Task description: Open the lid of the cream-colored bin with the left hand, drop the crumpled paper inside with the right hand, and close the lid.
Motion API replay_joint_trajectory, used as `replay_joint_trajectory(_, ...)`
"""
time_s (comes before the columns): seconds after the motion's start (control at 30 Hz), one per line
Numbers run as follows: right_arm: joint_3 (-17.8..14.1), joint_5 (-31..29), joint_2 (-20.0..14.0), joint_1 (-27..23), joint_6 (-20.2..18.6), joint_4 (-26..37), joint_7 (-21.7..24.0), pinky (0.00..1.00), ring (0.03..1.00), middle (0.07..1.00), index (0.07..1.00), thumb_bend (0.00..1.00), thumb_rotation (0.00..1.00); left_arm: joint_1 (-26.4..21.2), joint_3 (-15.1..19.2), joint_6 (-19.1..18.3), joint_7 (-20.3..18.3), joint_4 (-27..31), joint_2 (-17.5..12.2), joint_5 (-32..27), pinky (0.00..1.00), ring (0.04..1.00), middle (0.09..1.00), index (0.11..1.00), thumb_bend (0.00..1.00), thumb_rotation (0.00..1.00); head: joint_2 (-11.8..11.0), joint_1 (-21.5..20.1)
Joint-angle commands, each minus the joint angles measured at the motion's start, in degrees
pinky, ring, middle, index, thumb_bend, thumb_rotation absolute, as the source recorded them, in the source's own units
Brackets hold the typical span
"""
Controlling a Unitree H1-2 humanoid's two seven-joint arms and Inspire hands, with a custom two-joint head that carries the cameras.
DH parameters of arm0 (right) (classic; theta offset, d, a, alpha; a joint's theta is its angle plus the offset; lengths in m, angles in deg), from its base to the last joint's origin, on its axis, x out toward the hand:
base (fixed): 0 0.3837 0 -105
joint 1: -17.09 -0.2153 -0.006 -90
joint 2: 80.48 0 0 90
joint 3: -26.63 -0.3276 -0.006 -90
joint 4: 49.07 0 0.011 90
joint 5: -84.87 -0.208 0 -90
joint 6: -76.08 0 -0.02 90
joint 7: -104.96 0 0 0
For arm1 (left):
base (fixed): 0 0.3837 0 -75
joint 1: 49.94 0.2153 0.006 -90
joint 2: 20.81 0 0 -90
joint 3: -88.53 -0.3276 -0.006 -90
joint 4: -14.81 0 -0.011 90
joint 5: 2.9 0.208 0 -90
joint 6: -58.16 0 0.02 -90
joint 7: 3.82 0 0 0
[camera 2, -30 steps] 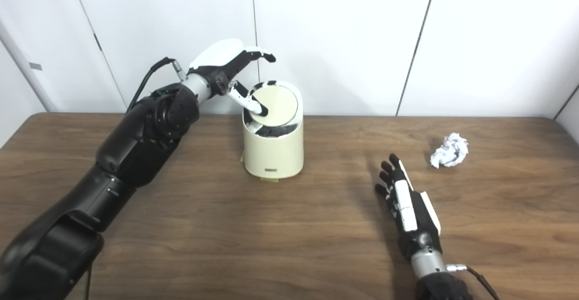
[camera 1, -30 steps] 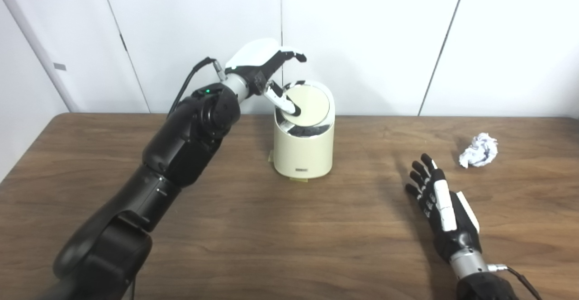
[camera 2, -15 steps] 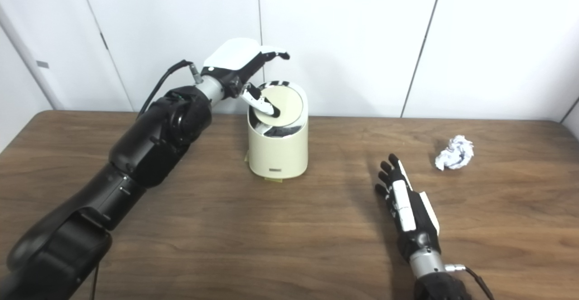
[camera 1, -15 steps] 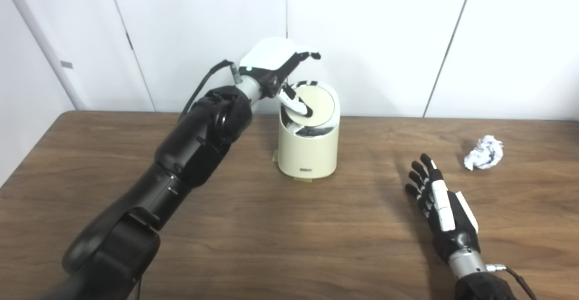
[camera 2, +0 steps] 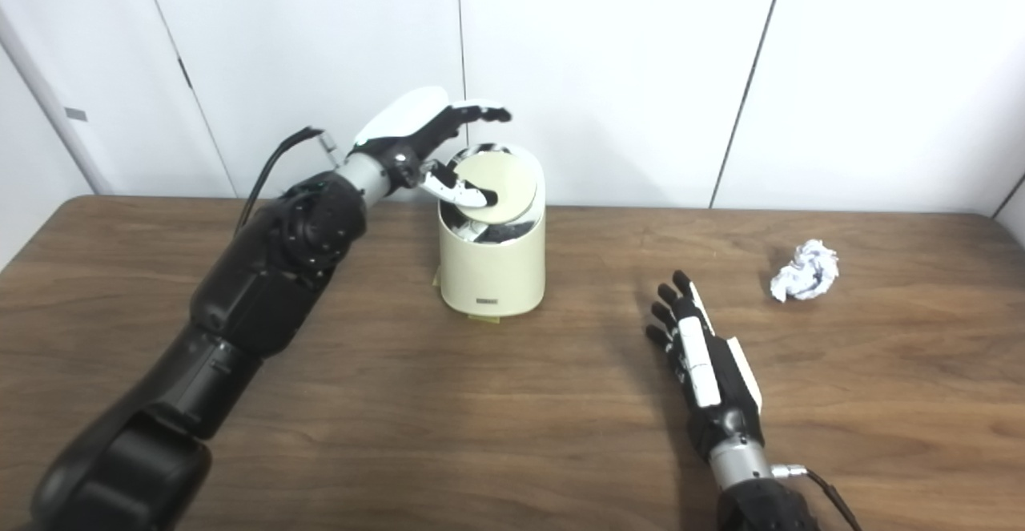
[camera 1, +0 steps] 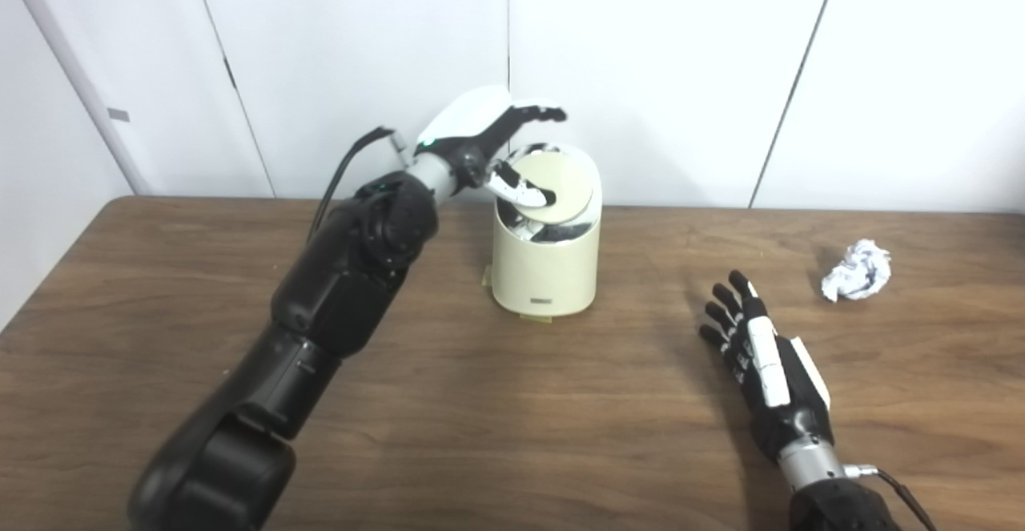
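Now the cream-colored bin (camera 1: 546,263) stands a little left of the centre of the frame, toward the back edge of the wooden table (camera 1: 448,403), close to the white wall panels (camera 1: 657,66). Its round lid (camera 1: 554,188) still covers the opening, and the dark patches at the front are reflections in the shiny rim. What lies inside the bin cannot be made out; the lid covers it.

The left robot hand (camera 1: 488,134) is at the upper left of the bin. Its thumb (camera 1: 522,191) lies on the left part of the lid and touches it, while the other fingers (camera 1: 540,112) are stretched out above the back rim and do not touch the bin. The hand does not grasp anything; its fingers are apart.

The right robot hand (camera 2: 705,367) is in the lower right of the frame, held clearly above the table. It holds nothing, and its fingers are spread and point away from the camera.

The crumpled paper (camera 2: 804,271) lies on the table at the right side of the frame, well apart from the bin and near the right robot hand but not touching it.
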Motion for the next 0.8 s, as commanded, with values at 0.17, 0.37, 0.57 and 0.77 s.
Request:
replay_joint_trajectory(0.17, -0.42, -0.36, -1.21, -1.8, 1.53, 0.99, 0.22, 0.9, 0.942, 0.961, 1.0, 0.61, 0.94, 3.4, 8.57, 2.95, 8.01, 10.07, 1.59, -6.86, 0.76, 0.817, 0.839, 0.849, 0.43, 0.25, 0.01, 0.04)
replay_joint_trajectory(0.37, -0.43, -0.89, -1.53, -1.46, 1.12, 1.24, 0.47, 0.91, 0.946, 0.965, 1.0, 0.61, 0.94, 10.91, 12.49, 1.68, 9.43, 15.72, 1.05, -10.78, 0.76, 0.815, 0.834, 0.844, 0.33, 0.38, 0.29, -0.11)
replay_joint_trajectory(0.57, -0.59, -0.79, -1.77, -1.3, 1.32, 1.26, 0.38, 0.9, 0.945, 0.965, 1.0, 0.6, 0.95, 19.03, 15.57, -0.01, 10.09, 20.84, 1.32, -13.66, 0.84, 0.861, 0.864, 0.868, 0.32, 0.41, 0.28, -0.59)
replay_joint_trajectory(0.77, -0.6, 2.12, -2.3, -1.65, 1.95, 2.36, -0.98, 0.83, 0.914, 0.942, 0.97, 0.6, 0.7, 25.79, 17.16, -0.5, 11.81, 23.28, 2.37, -15.09, 0.79, 0.845, 0.846, 0.86, 0.3, 0.37, 0.31, -1.25)
